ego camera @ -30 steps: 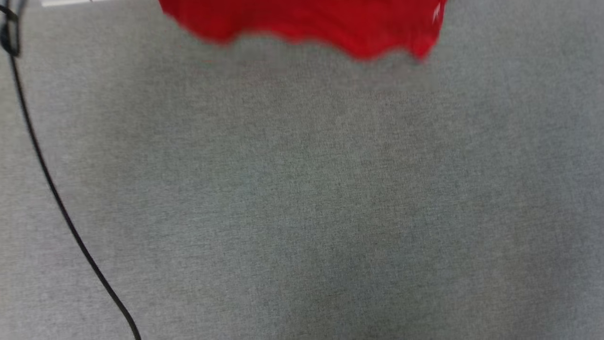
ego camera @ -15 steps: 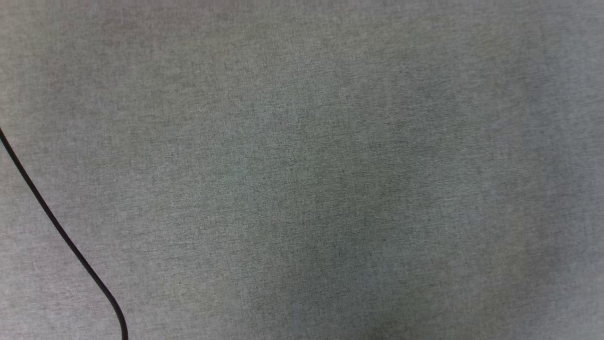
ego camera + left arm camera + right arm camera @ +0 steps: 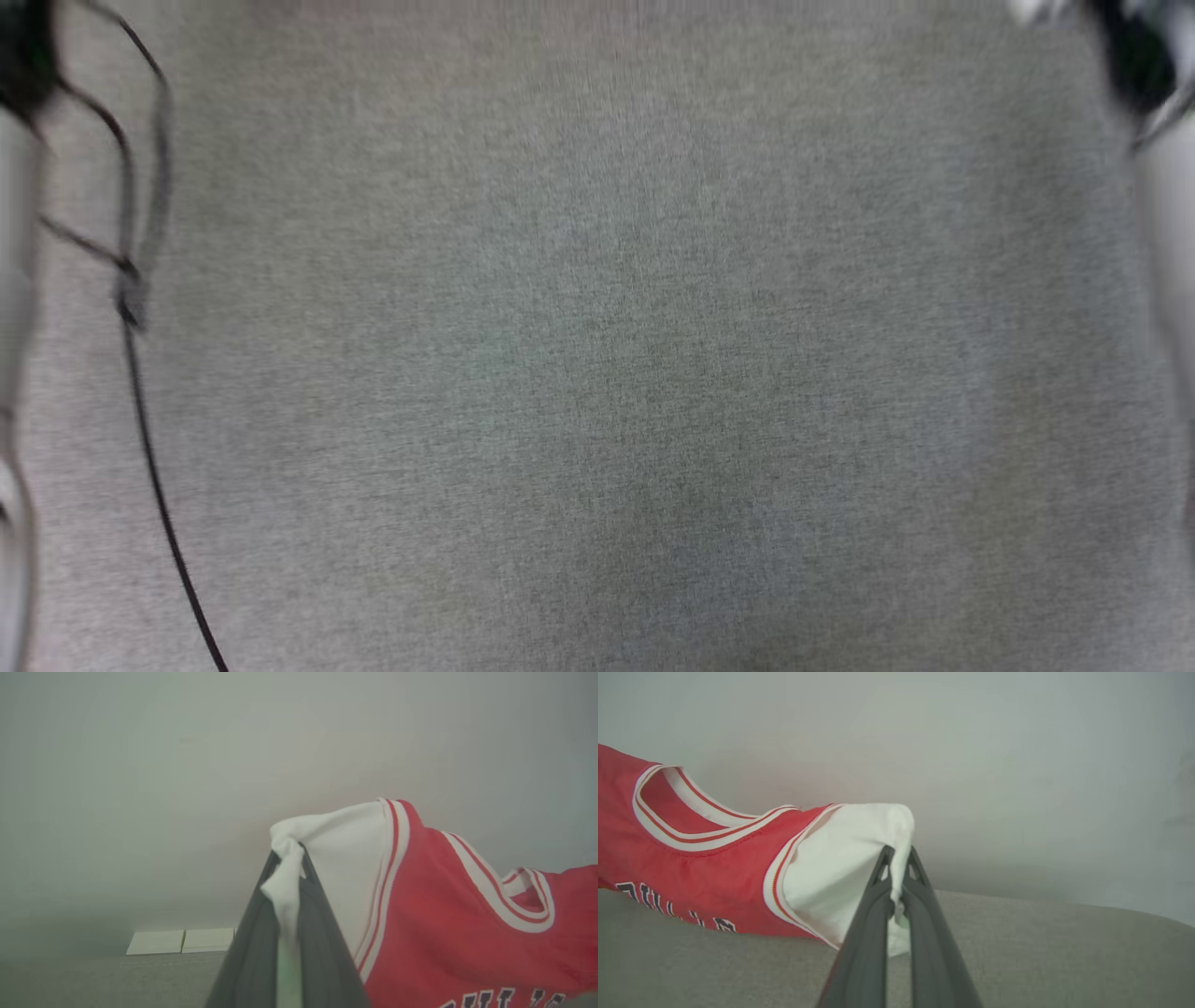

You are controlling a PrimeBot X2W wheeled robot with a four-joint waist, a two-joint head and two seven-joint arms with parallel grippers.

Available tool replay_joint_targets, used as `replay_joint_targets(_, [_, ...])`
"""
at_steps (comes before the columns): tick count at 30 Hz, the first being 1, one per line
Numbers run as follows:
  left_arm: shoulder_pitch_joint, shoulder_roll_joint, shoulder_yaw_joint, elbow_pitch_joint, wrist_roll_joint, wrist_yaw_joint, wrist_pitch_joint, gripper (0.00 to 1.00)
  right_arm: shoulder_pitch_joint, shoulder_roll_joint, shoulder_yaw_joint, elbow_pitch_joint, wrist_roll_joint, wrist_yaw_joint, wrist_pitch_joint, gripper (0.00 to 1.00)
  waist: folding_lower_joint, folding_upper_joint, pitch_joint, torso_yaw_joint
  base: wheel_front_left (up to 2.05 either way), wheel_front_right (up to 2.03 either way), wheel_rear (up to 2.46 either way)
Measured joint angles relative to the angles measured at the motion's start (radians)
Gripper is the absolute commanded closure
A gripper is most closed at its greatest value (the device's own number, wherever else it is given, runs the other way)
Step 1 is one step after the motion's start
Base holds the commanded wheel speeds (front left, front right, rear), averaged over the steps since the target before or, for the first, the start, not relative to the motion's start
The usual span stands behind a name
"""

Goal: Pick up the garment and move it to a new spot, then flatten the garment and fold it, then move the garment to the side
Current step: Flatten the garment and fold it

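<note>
The garment [image 3: 444, 914] is a red jersey with white sleeve parts, red-and-white striped trim and black white-outlined letters. It hangs stretched between both grippers above the grey surface. In the left wrist view my left gripper [image 3: 287, 854] is shut on the bunched white sleeve edge. In the right wrist view the jersey [image 3: 714, 868] runs off to the left, its lower part near the grey surface. There my right gripper [image 3: 898, 856] is shut on the other white sleeve.
The grey fabric surface [image 3: 597, 373] spreads across the head view. A black cable [image 3: 154, 485] runs down its left side. Blurred pale arm parts sit at the left edge [image 3: 14, 280] and the right edge [image 3: 1167, 233]. Two white panels [image 3: 182, 941] lie beyond the surface.
The head camera has moved, so the whole picture shifted. The red hem seen at the top a second ago is out of frame. Blurred arm parts now show at both side edges.
</note>
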Motion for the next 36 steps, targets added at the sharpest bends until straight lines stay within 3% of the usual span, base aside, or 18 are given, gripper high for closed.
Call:
replay_joint_targets(7, [0.313,0.009,0.008,-0.129,-0.074,-0.001,-0.019,1.00,0.296,-0.020,0.029,-0.045,0.086,0.000,-0.043,1.00,-0.0001,0.0000,-0.112,0.009,0.00,0.00,0.00])
replay_joint_targets(14, [0.638,0.013,0.116,-0.285,-0.083,0.000,-0.020,1.00,0.571,-0.042,0.031,-0.122,0.142,0.000,-0.051,1.00,-0.0002,0.0000,-0.239,0.015,0.00,0.00,0.00])
replay_joint_targets(22, [0.980,-0.031,0.230,-0.440,-0.058,0.034,-0.020,1.00,0.850,-0.037,-0.009,-0.245,0.161,0.000,-0.037,1.00,-0.0003,0.0000,-0.370,0.019,0.00,0.00,0.00])
replay_joint_targets(27, [1.155,-0.056,0.267,-0.521,-0.049,0.063,-0.020,1.00,1.024,-0.018,-0.072,-0.344,0.157,0.000,-0.012,1.00,-0.0004,0.0001,-0.437,0.025,0.00,0.00,0.00])
replay_joint_targets(36, [1.378,-0.058,0.278,-0.619,-0.052,0.116,-0.004,1.00,1.328,0.072,-0.198,-0.538,0.082,0.000,0.070,1.00,-0.0004,0.0000,-0.494,0.049,0.00,0.00,0.00])
